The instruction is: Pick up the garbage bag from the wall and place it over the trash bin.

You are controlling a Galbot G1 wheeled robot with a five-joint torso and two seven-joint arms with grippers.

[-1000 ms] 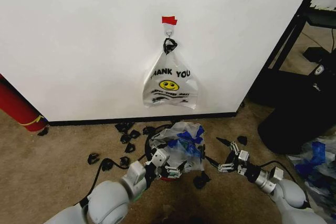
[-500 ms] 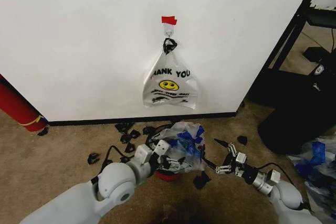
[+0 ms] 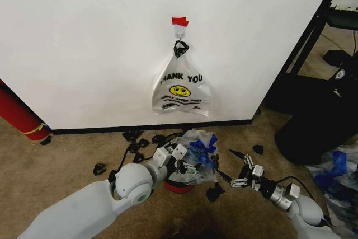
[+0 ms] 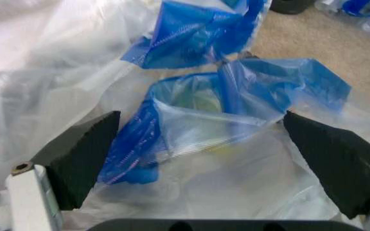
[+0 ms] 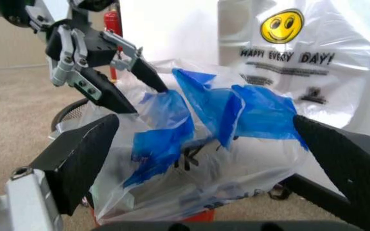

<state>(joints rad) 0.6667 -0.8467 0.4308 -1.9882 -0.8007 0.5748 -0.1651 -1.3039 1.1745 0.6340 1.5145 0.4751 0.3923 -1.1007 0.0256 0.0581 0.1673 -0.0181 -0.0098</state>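
Crinkling over the round trash bin [image 3: 180, 186], filmy garbage bag [image 3: 197, 148].

The white bag [image 3: 181, 85] hanging from the hook on the wall [image 3: 84, 43] carries "THANK YOU" in bold black capitals, arched across its upper front. Below those words sits a yellow smiley face [image 3: 180, 90]. Under the smiley, the right wrist view reads "HAPPY EVERY DAY!" in black capitals. Smaller black lines of print and a small square mark lie beneath that on the same bag, too fine to read. No other readable lettering, brand or number shows on anything else, except a black "K" on the bag over the bin.
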